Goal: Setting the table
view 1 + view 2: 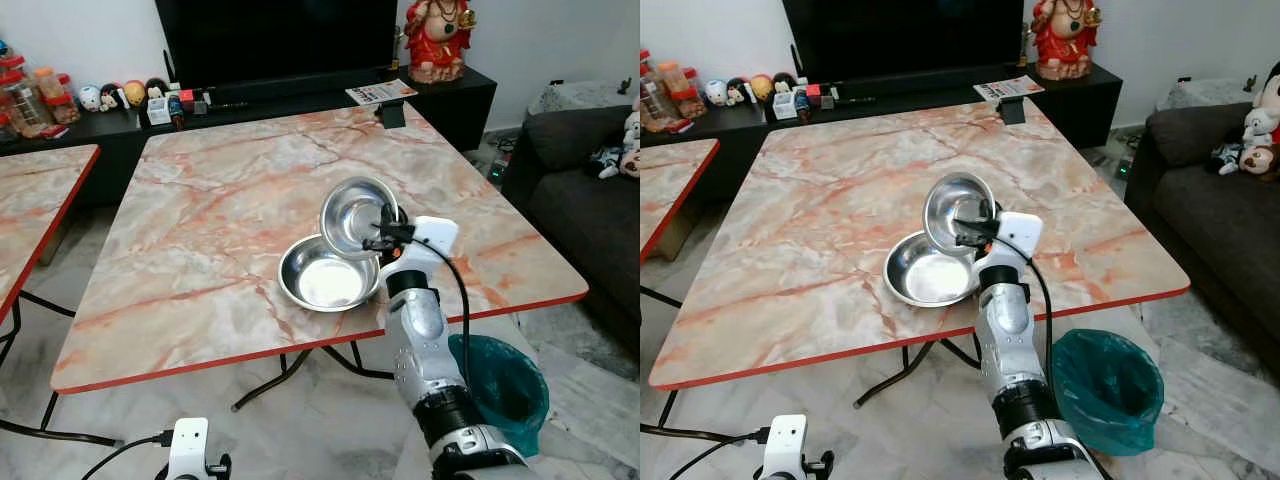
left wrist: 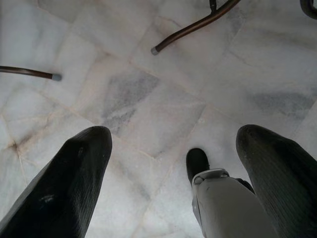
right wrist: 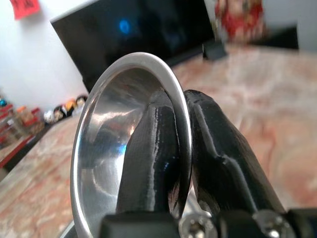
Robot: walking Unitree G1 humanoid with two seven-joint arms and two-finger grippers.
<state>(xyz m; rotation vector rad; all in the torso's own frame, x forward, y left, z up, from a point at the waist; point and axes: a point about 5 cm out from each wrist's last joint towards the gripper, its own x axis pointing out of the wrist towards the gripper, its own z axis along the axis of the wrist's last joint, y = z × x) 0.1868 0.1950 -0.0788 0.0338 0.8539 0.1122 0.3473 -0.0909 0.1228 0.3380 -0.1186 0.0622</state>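
Right tool [image 1: 385,228] — its two black fingers [image 3: 158,148] pressed together on the rim of a small steel bowl [image 1: 356,215], one finger inside, one outside. The bowl, round, polished and mirror-bright, is held tilted on edge just right of frame centre, its lower rim over a larger steel bowl [image 1: 322,275] that rests flat near the front edge of the surface [image 1: 200,240]. The surface is square, glossy pink-veined marble with a red edge. Left tool [image 2: 168,168] — fingers spread wide apart, hanging low over the pale marble floor [image 2: 148,99], lower left of frame.
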